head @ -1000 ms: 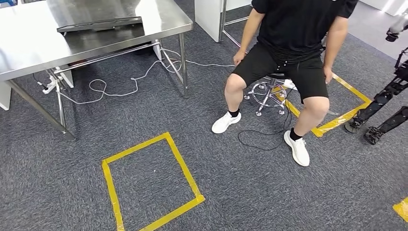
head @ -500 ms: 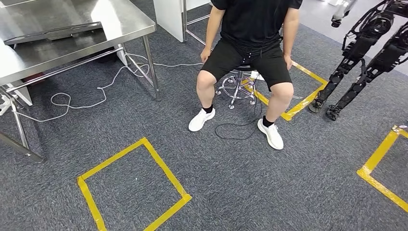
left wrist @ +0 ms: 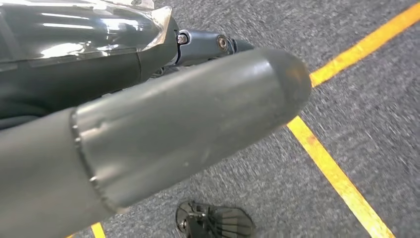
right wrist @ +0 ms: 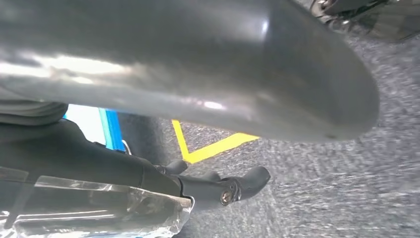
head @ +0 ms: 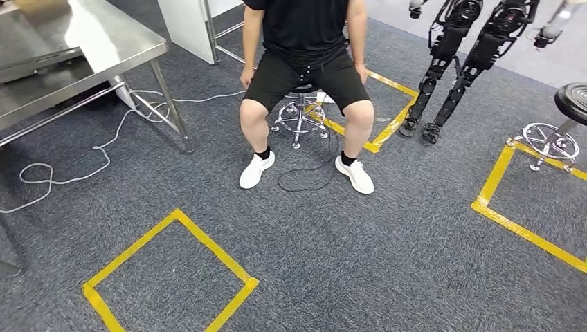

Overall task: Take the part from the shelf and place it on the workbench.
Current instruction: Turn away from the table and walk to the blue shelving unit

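The steel workbench [head: 104, 41] stands at the far left of the head view, with a flat dark slab [head: 34, 62] lying on it. My left hand [left wrist: 188, 119] hangs over grey carpet in the left wrist view, its thick grey thumb straight and a dark finger [left wrist: 218, 42] beside it, with nothing between them. My right hand [right wrist: 198, 74] hangs the same way in the right wrist view, its dark fingers [right wrist: 237, 186] apart from the thumb and holding nothing.
A person [head: 304, 41] sits on a wheeled stool [head: 297, 114] straight ahead, feet on the carpet. Another robot's legs [head: 450, 62] stand at the back right, beside a second stool [head: 554, 131]. Yellow tape squares [head: 173, 270] [head: 512, 221] mark the floor. A white cable [head: 69, 166] trails under the workbench.
The whole head picture has shifted left: the camera has turned to the right. The workbench has slid toward the left edge, and the other robot's legs and a second stool have come in.
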Action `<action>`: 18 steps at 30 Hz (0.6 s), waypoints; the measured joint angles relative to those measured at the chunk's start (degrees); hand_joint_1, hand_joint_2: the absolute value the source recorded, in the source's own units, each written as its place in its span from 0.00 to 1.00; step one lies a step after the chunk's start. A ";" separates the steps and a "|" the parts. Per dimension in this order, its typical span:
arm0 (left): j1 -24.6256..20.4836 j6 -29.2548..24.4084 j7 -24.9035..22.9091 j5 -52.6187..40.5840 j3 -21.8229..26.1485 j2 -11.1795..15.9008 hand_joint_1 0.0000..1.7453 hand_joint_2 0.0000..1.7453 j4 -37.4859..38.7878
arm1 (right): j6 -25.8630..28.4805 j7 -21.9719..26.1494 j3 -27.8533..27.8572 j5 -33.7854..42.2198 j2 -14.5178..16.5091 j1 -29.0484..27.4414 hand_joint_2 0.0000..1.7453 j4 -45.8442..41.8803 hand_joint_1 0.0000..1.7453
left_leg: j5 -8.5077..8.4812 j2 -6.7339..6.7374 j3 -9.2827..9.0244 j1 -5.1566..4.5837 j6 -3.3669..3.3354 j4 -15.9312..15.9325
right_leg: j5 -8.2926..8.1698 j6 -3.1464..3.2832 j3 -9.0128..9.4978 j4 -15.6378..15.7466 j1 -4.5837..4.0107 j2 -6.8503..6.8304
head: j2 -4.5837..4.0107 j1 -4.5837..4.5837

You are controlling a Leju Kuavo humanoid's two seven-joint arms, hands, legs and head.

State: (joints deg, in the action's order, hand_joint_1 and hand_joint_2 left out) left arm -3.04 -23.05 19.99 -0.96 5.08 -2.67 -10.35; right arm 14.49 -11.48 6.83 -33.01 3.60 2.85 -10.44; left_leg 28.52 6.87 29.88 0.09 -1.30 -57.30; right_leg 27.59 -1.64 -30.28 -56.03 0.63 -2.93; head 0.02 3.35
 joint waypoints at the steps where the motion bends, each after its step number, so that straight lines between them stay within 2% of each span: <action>1: 0.00 0.11 0.02 0.08 0.07 0.02 0.00 0.00 -0.01 | -0.12 0.01 -0.11 -0.10 -0.02 0.01 0.00 0.00 0.00 | 0.84 -1.20 0.33 0.20 0.33 -0.96 | -0.27 0.47 0.09 0.12 0.38 0.63 | 0.00 -0.04; 3: 0.21 0.21 -0.07 0.28 0.21 0.06 0.00 0.00 0.02 | -0.33 0.03 -0.32 -0.41 -0.05 0.15 0.00 -0.01 0.00 | 4.39 -4.85 2.50 0.59 0.86 -6.23 | -0.75 1.25 0.17 0.24 0.99 1.85 | 0.00 -0.15; 4: 0.39 0.20 -0.13 0.39 0.29 0.04 0.00 0.00 0.03 | -0.49 0.05 -0.42 -0.60 -0.09 0.24 0.00 0.00 0.00 | 6.50 -6.03 4.16 0.67 0.98 -10.13 | -0.89 1.51 0.02 0.20 0.96 2.51 | 0.00 -0.17; 5: 0.55 0.19 -0.17 0.44 0.38 0.03 0.00 0.00 0.05 | -0.66 0.08 -0.51 -0.70 -0.10 0.29 0.00 0.01 0.00 | 7.99 -6.60 5.77 0.75 1.13 -13.75 | -0.95 1.61 -0.07 0.17 0.92 3.24 | 0.00 -0.18; 6: 0.65 0.20 -0.15 0.45 0.48 0.04 0.00 0.00 0.06 | -0.85 0.09 -0.58 -0.72 -0.11 0.29 0.00 0.02 0.00 | 8.46 -6.82 6.84 0.85 1.28 -16.00 | -0.98 1.64 -0.11 0.12 0.92 4.00 | 0.00 -0.17; 7: 0.72 0.23 -0.06 0.41 0.57 0.04 0.00 0.00 0.06 | -0.97 0.09 -0.62 -0.65 -0.11 0.26 0.00 0.04 0.00 | 7.89 -6.91 7.14 1.02 1.44 -16.45 | -1.01 1.66 -0.13 0.02 0.99 4.77 | 0.00 -0.17; 8: 0.74 0.34 0.14 0.22 0.64 0.05 0.00 0.00 0.06 | -1.06 0.10 -0.64 -0.46 -0.13 0.24 0.00 0.05 0.00 | 6.11 -7.07 6.31 1.32 1.62 -14.43 | -0.97 1.59 -0.13 -0.17 1.11 5.61 | 0.00 -0.17; 9: 0.75 0.54 0.42 0.01 0.67 0.06 0.00 0.00 0.06 | -1.11 0.14 -0.63 -0.20 -0.14 0.25 0.00 0.06 0.00 | 3.84 -7.68 4.73 1.74 1.86 -10.81 | -0.86 1.40 -0.21 -0.49 1.24 6.44 | 0.00 -0.17; 10: 0.80 0.79 0.76 -0.26 0.69 0.05 0.00 0.00 0.08 | -1.10 0.18 -0.62 0.08 -0.19 0.28 0.00 0.06 0.00 | 2.19 -9.14 3.12 2.17 2.16 -7.14 | -0.69 1.10 -0.46 -0.99 1.24 7.23 | 0.00 -0.21; 11: 0.83 1.07 1.15 -0.54 0.69 0.04 0.00 0.00 0.10 | -1.08 0.25 -0.61 0.33 -0.25 0.36 0.00 0.06 0.00 | 1.04 -10.51 1.91 2.49 2.26 -4.20 | -0.50 0.67 -0.86 -1.56 1.17 8.01 | 0.00 -0.22; 12: 0.84 1.27 1.46 -0.71 0.69 0.02 0.00 0.00 0.12 | -1.05 0.31 -0.60 0.54 -0.30 0.40 0.00 0.06 0.00 | 0.73 -11.52 1.39 2.57 2.17 -2.73 | -0.45 0.15 -1.42 -1.95 1.03 8.63 | 0.00 -0.22; 13: 0.84 1.39 1.69 -0.90 0.68 0.00 0.00 0.00 0.13 | -1.02 0.34 -0.58 0.70 -0.35 0.39 0.00 0.06 0.00 | 0.96 -11.92 1.41 2.36 1.84 -2.46 | -0.54 -0.38 -2.03 -2.12 0.88 9.25 | 0.00 -0.22; 15: 0.73 1.44 1.88 -1.25 0.61 -0.03 0.00 0.00 0.08 | -0.93 0.19 -0.48 1.05 -0.40 0.14 0.00 0.07 0.00 | 0.55 -10.49 1.56 1.82 0.60 -2.23 | -0.91 -1.36 -2.92 -2.08 0.94 10.06 | 0.00 -0.20; 16: 0.66 1.45 1.84 -1.46 0.55 -0.03 0.00 0.00 0.05 | -0.89 0.02 -0.40 1.23 -0.43 0.01 0.00 0.08 0.00 | 0.28 -9.77 1.58 1.68 -0.07 -1.98 | -0.62 -1.58 -3.43 -2.72 0.99 9.27 | 0.00 -0.15; 18: 0.53 1.46 1.56 -1.86 0.36 0.02 0.00 0.00 0.04 | -0.79 -0.24 -0.25 1.46 -0.40 0.00 0.00 0.08 0.00 | -0.18 -8.29 1.69 1.60 -1.10 -1.55 | 1.36 -1.38 -5.37 -6.47 1.05 6.32 | 0.00 0.09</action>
State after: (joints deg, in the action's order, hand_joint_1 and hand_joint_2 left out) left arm -2.51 -21.58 21.56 -2.82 5.44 -2.65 -10.32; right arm 13.69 -11.72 6.58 -31.55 3.20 2.85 -10.36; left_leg 28.33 -1.43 31.56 1.69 -2.40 -58.86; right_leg 28.95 -3.01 -35.65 -62.49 1.68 3.39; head 0.02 3.45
